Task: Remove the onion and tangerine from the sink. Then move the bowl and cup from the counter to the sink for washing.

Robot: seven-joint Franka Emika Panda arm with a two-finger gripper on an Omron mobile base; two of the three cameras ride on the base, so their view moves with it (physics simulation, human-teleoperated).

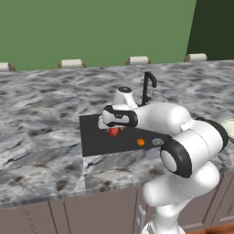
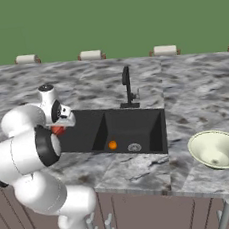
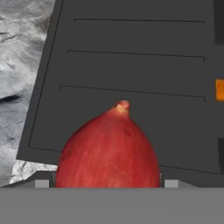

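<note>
Holding: the gripper [image 3: 107, 183] has its fingers spread wide on either side of the onion [image 3: 108, 151], which sits between them, raised above the floor of the sink [image 3: 131, 70].
Onion look: glossy deep red, rounded, drawn up to a small pale tip.
Onion place: in the left base view it shows as a red patch [image 1: 114, 131] under the hand, over the left part of the sink [image 1: 98, 141]; in the right base view, a red sliver [image 2: 58, 129] beside the arm.
Tangerine: small orange ball [image 2: 112, 145] on the sink floor near the drain, well apart from the onion.
Right base view extra: the pale bowl [image 2: 218, 149] stands whole on the counter [image 2: 200, 96], right of the sink; the left base view catches just its edge [image 1: 228, 127].
Hand view extra: the onion's skin close up, with an orange scrap [image 3: 219, 90] at the right edge.
</note>
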